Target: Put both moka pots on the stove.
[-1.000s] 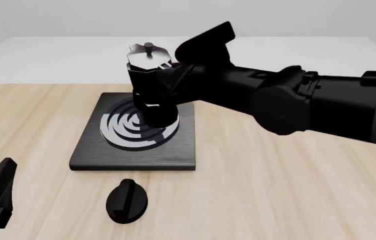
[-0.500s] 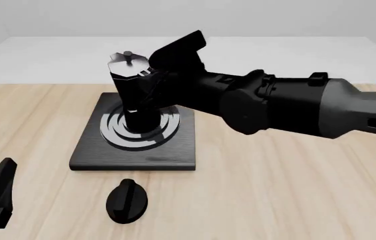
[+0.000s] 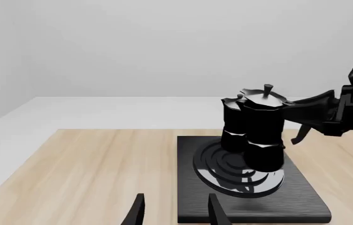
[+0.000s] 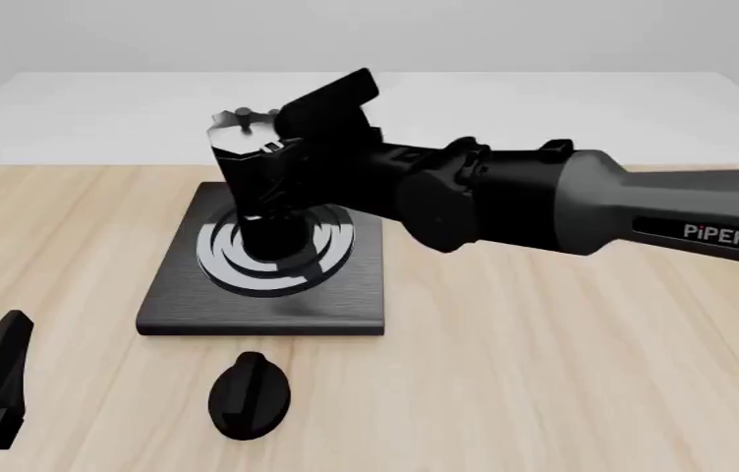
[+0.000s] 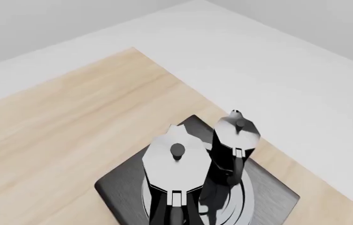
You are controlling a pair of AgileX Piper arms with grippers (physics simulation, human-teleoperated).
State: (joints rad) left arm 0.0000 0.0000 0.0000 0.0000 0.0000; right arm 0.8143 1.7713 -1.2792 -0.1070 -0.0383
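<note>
Over the last 1 s pot 2 [image 3: 264, 129], gripped by the right tool [image 4: 294, 162], was carried left beside pot 1 [image 3: 234, 123] above the stove [image 4: 264, 310], lowering judged next; left tool [image 3: 173, 213] is parked open.

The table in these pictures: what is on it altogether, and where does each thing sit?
Stove: one, flat black slab with silver-grey rings, at the back of the table, left of the middle.
Coffee pots: two, black with silvery lids, close together over the rings; near pot held by its handle, far pot behind it, half hidden.
Knob: one, black oval, on the wood in front of the stove.
Table: one, pale wood.
Right arm: dark grey, reaching across to the stove; its fingers are hidden.
Left gripper: black, fingers open, low at the table's near left.
</note>
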